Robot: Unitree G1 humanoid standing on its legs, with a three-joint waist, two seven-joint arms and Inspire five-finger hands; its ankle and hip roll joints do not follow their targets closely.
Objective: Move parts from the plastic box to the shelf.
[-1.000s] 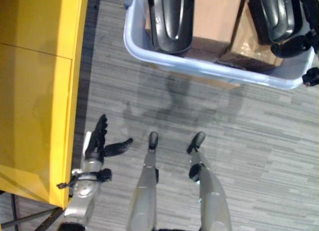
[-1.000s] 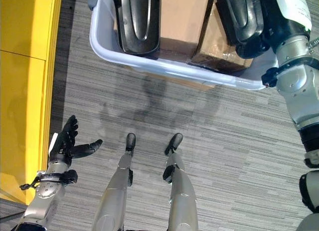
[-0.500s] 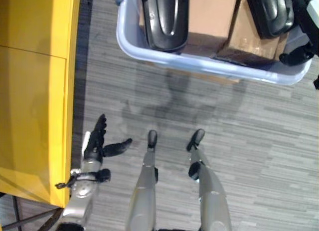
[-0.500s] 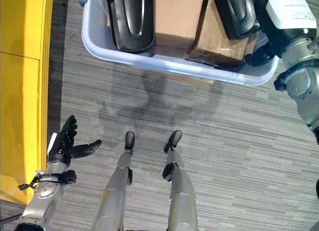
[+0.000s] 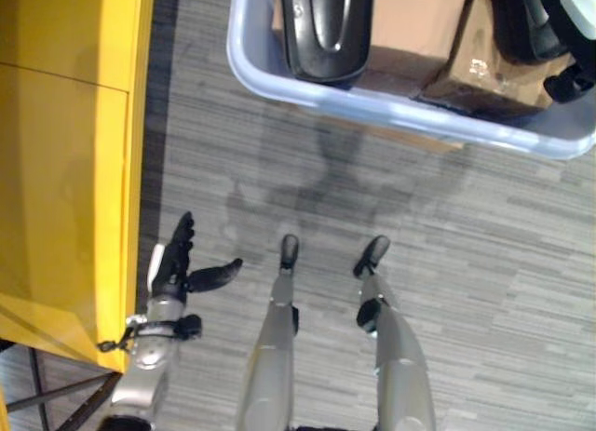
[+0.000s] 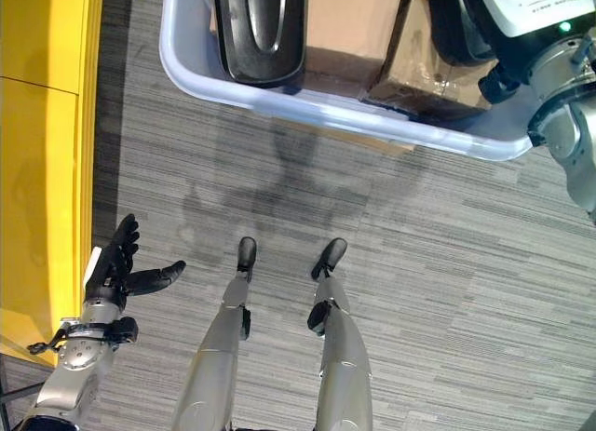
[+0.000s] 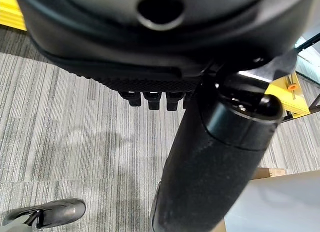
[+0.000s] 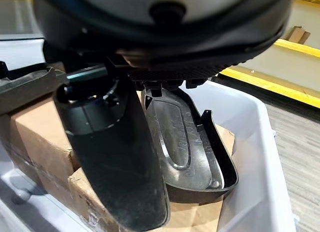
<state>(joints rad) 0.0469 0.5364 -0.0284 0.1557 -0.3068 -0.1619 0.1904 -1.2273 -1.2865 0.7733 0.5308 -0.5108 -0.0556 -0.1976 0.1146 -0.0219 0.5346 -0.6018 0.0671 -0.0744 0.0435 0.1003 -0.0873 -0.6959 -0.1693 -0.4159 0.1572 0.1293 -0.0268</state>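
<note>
1. The left hand point(image 5: 174, 269) hangs low over the carpet point(image 5: 484, 263) beside the yellow shelf point(image 5: 65, 170), fingers straight and relaxed, thumb stuck out sideways, holding nothing.
2. In the left wrist view the same hand point(image 7: 165, 86) shows short fingertips in a row and the thick thumb jutting over bare carpet.
3. The right hand point(image 8: 150, 84) is over the right end of the box point(image 6: 307, 110). Its fingertips sit just at the upper edge of a black part point(image 8: 187, 142); the thumb hangs down beside it. The fingers have not closed on the part.
4. That part lies hollow side up on cardboard point(image 8: 37, 137), close against the box's right wall.
5. From the head views, the right wrist reaches in over the box's right corner, hiding much of that part point(image 5: 521, 21).
6. A 2nd black part point(image 6: 261, 31) lies at the left end of the box, glossy, long side running away from the robot.
7. Between the 2 parts sit brown cartons point(image 5: 410, 31), one flat-topped, one with a creased flap.
8. The box is pale blue-white plastic with a rounded rim, standing on brown cardboard, well apart from the shelf.
9. Both parts are in the box.
</note>
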